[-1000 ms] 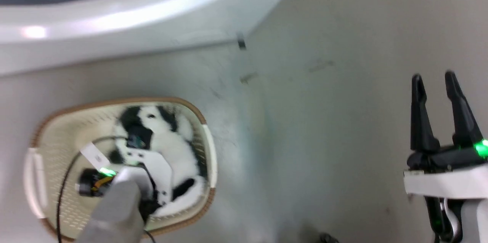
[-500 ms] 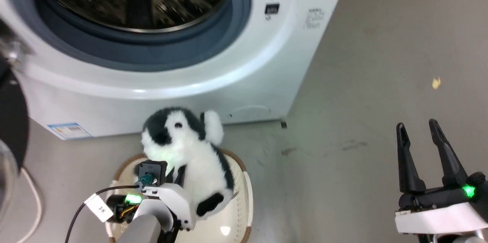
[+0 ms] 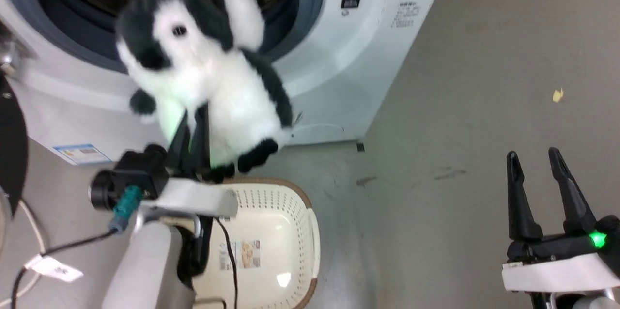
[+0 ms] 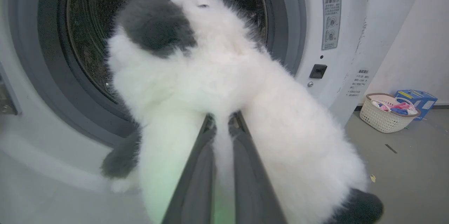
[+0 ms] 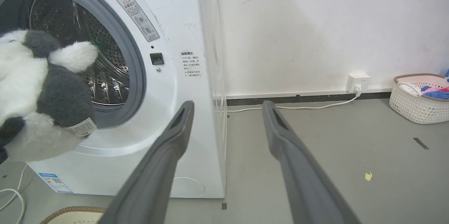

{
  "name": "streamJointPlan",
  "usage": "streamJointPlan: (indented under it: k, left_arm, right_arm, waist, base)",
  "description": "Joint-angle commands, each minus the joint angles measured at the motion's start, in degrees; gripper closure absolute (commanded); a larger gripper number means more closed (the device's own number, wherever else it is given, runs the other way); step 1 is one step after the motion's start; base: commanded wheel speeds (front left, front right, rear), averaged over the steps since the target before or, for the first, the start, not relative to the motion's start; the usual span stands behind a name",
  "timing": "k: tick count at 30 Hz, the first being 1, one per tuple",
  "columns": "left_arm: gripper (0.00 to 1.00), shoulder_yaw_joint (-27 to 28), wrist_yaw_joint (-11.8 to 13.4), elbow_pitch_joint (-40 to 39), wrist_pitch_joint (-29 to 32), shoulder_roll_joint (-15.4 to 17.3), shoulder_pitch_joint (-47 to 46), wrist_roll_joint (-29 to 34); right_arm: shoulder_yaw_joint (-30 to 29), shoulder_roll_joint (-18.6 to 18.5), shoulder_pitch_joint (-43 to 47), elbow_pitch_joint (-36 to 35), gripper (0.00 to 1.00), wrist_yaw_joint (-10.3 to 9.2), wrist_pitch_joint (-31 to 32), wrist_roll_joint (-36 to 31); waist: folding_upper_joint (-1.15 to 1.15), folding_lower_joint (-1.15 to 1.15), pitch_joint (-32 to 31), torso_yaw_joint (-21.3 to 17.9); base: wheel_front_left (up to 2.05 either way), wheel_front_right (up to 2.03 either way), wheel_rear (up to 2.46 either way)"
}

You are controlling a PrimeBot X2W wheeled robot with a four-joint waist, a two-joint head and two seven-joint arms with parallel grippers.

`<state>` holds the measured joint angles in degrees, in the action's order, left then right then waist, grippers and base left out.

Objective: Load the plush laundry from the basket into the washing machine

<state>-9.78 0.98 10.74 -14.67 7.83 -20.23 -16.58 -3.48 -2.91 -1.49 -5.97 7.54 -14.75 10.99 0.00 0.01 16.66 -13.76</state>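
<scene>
Left wrist view: the plush toy [image 4: 224, 76] is pinched upright by the left fingers [image 4: 196, 175], with the drum [image 4: 91, 41] of the washing machine [image 4: 315, 24] straight ahead, while the right fingers [image 3: 520, 202] are spread.

The plush laundry [image 3: 203, 71] looks pretty blurry, and its fur swallows the tips of the left gripper [image 4: 222, 120]. The basket [image 3: 296, 212] runs off the bottom edge, partly behind the left arm [image 3: 145, 265]. The label text on the washing machine [image 3: 339, 57] is way too tiny to read.
</scene>
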Motion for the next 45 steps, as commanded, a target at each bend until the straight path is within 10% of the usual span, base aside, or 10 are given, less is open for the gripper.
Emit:
streamJointPlan:
  k: [1, 24, 37, 38, 39, 45]
  left_arm:
    - [1.0, 0.55, 0.28, -1.34, -0.32, 0.05, -2.17, 0.91]
    - [1.0, 1.64, 2.11, 23.72, 23.54, 12.27, -58.35, 7.83]
    - [1.0, -1.23, 3.73, 36.67, 25.23, 15.02, -66.82, 11.44]
    - [0.62, -1.24, 3.79, 36.98, 24.67, 14.96, -66.74, 11.32]
    - [0.0, -1.33, 3.78, 37.36, 24.07, 14.9, -66.55, 11.26]
    - [0.0, -1.55, 3.14, 39.78, 20.45, 14.29, -65.11, 10.2]
  right_arm:
    - [0.22, 0.03, -1.29, -0.25, 0.0, -0.05, -0.25, 0.49]
    - [4.46, 0.03, -11.5, 1.9, 0.0, -0.05, -0.25, 8.09]
    - [5.28, 0.03, -13.47, 2.87, 0.0, -0.05, -0.25, 10.15]
    - [5.17, 0.03, -13.55, 2.92, 0.0, -0.05, -0.25, 10.12]
    - [5.04, 0.03, -13.61, 2.94, 0.0, -0.05, -0.25, 10.04]
    - [3.77, 0.03, -13.38, 2.77, 0.0, -0.05, -0.25, 8.71]
  waist:
    - [0.0, -0.01, 2.69, -1.17]
    - [0.0, -0.01, 25.33, -10.58]
    - [0.0, -0.01, 29.14, -12.44]
    - [0.0, -0.01, 29.04, -12.31]
    - [0.0, -0.01, 28.81, -12.12]
    - [0.0, -0.01, 26.29, -10.63]
  base:
    - [0.0, 0.0, 0.0]
    - [0.0, 0.0, 0.0]
    - [0.0, 0.0, 0.0]
    - [0.0, 0.0, 0.0]
    - [0.0, 0.0, 0.0]
    - [0.0, 0.0, 0.0]
